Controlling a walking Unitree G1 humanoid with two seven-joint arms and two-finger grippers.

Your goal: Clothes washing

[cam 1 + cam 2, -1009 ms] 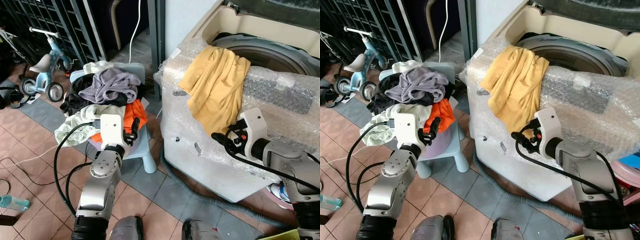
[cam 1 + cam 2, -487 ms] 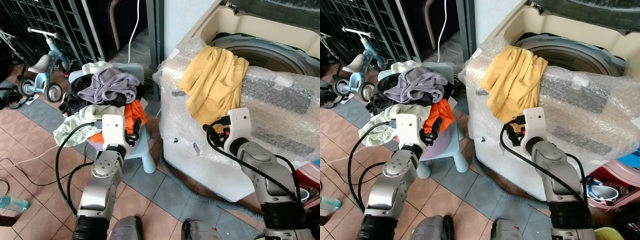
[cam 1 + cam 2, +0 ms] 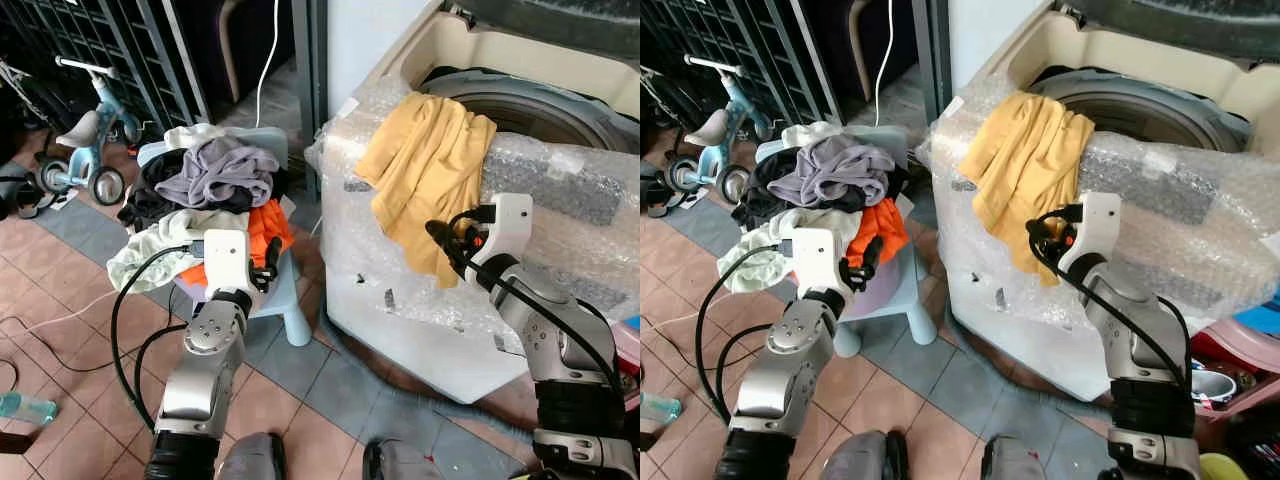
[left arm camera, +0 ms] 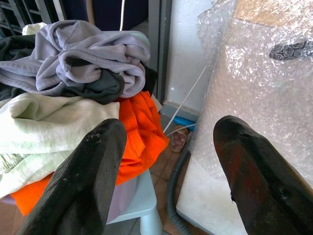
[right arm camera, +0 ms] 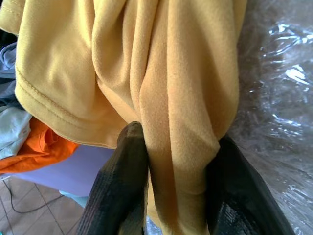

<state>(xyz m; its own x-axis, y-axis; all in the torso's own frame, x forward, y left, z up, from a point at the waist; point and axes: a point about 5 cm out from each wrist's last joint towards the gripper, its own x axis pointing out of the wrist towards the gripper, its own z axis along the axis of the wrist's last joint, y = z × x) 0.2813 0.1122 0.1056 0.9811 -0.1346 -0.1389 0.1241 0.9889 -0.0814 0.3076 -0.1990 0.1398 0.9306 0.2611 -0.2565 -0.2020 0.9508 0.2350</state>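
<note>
The right hand [image 5: 168, 196] is pinching the yellow shirt [image 3: 430, 170] draped over the washer rim [image 3: 560, 165]; lifting toward twelve o'clock should clear it. The left hand [image 4: 171, 176] is hovering, spread.

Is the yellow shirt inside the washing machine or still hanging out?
Hanging out. The yellow cloth shirt drapes over the bubble-wrapped washing machine's front edge, its lower fold between the right gripper's fingers.

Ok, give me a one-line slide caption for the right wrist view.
Right end effector pinching a fold of the yellow shirt draped over the bubble-wrapped washing machine.
</note>
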